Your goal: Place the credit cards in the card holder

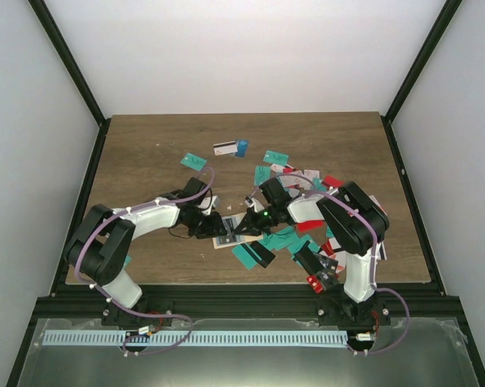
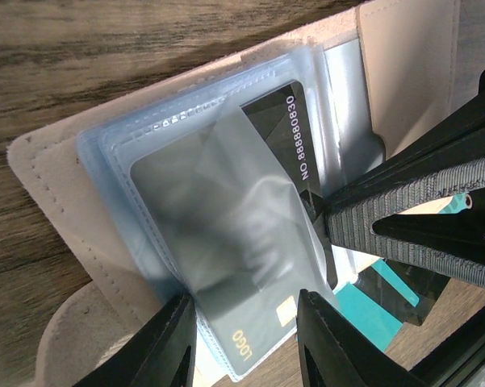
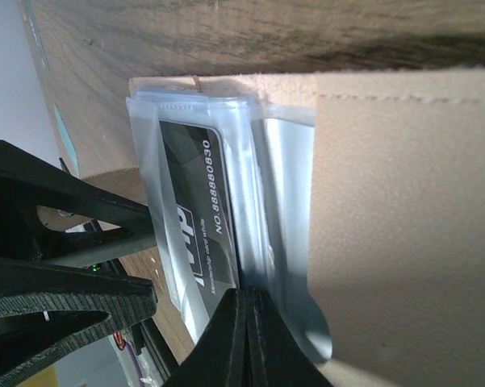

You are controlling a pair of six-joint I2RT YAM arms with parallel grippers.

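The tan card holder [image 1: 228,236] [image 2: 56,185] [image 3: 387,201] lies open on the table, its clear plastic sleeves [image 2: 177,137] fanned out. A black credit card [image 2: 278,121] [image 3: 194,193] with a white number sits partly inside one sleeve. My left gripper [image 2: 246,339] [image 1: 203,224] stands open, with its fingers either side of the card's outer end. My right gripper [image 3: 248,294] [image 1: 244,230] is shut, its tips pressed against the sleeves beside the card. Whether a sleeve is pinched between them does not show. Other credit cards [image 1: 276,157] lie loose on the wood.
Teal cards [image 1: 193,161] [image 1: 250,254] [image 2: 363,314], a white and a blue card [image 1: 224,148] and red cards [image 1: 331,181] [image 1: 319,282] are scattered across the middle and right of the wooden table [image 1: 145,145]. Black frame posts stand at the table's edges.
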